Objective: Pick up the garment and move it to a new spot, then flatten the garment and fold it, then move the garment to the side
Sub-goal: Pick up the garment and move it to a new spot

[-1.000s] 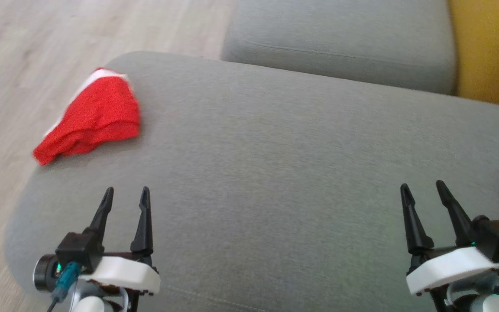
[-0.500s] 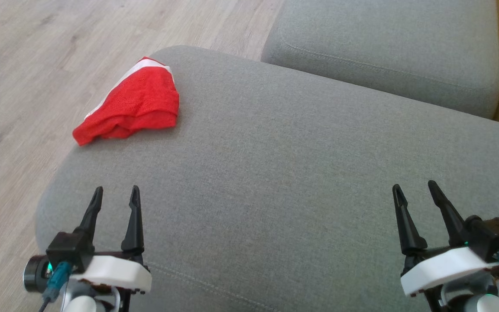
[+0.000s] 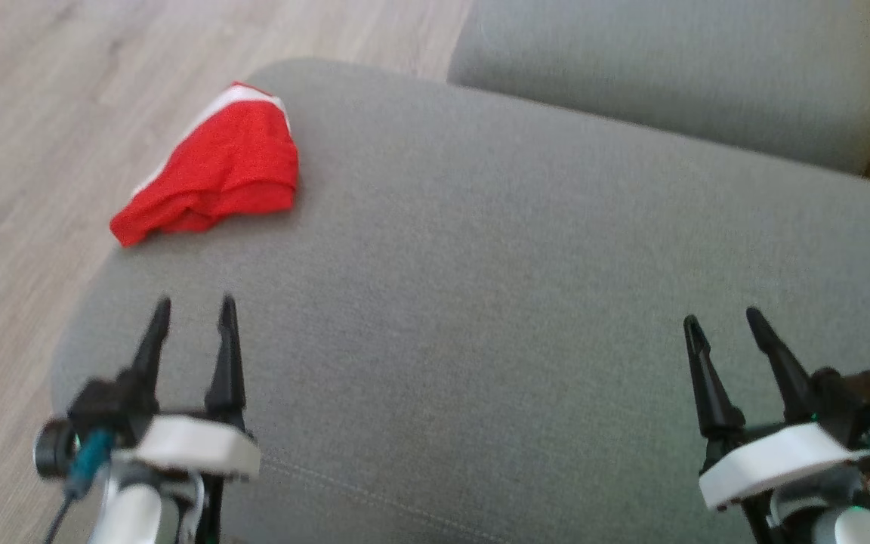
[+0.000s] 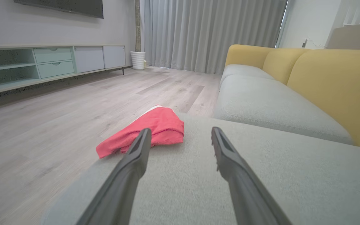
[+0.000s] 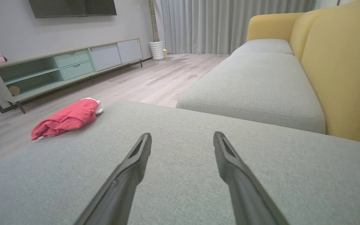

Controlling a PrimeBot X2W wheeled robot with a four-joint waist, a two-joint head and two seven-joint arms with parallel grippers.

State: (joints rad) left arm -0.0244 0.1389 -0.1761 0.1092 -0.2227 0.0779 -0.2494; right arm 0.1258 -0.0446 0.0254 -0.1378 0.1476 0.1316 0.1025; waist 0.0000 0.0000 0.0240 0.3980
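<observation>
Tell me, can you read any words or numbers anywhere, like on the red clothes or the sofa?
None can be read: no words, numbers or signs show on the red garment, the grey sofa cushion, the TV cabinet or the dark screen.

1. The left gripper has two long black plastic fingers that taper to points; the right gripper matches it.
2. Each pair rises from a rounded white plastic shell, with a boxy black block mounted beside it.
3. A teal cable connector plugs in behind each block.
4. A small green light glows on the right wrist.
5. In the wrist views the fingers look matte dark grey, with a shallow groove along each inner face near the tip.
</observation>
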